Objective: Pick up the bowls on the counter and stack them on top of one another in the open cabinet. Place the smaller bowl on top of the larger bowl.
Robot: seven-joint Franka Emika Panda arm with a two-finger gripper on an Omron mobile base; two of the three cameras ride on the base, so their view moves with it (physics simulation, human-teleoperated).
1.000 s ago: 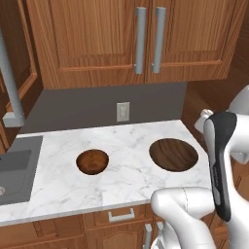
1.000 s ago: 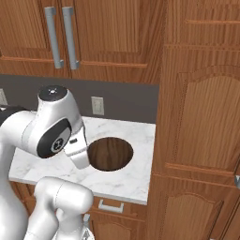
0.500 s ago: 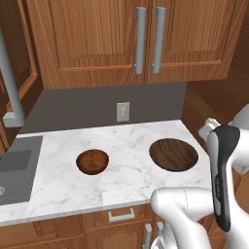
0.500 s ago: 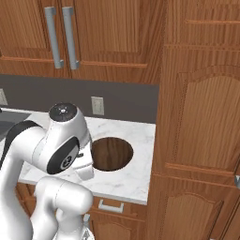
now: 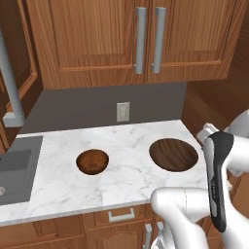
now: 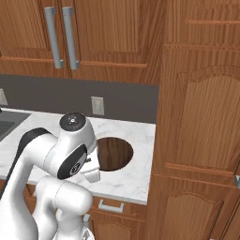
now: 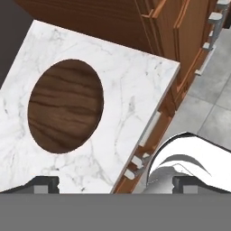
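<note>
Bowls first: from the left base view, both sit on the counter, so nothing has been stacked and the whole job is left. The smaller bowl is reddish-brown and glossy inside, resting near the sink. The larger bowl is wide, shallow and dark with streaky grain, well apart from it toward the counter's right end. The wall cupboards straight above are closed here; an open door edge with a grey bar handle shows at the far left.

From the right base view, the larger bowl lies partly behind the robot's arm, close to the tall cupboard on the right.

From the hand view, the larger bowl lies below and to the left, its dark grain plain. The gripper has its jaws spread wide with nothing between them, hanging above the counter's front edge and not yet over the bowl.
</note>
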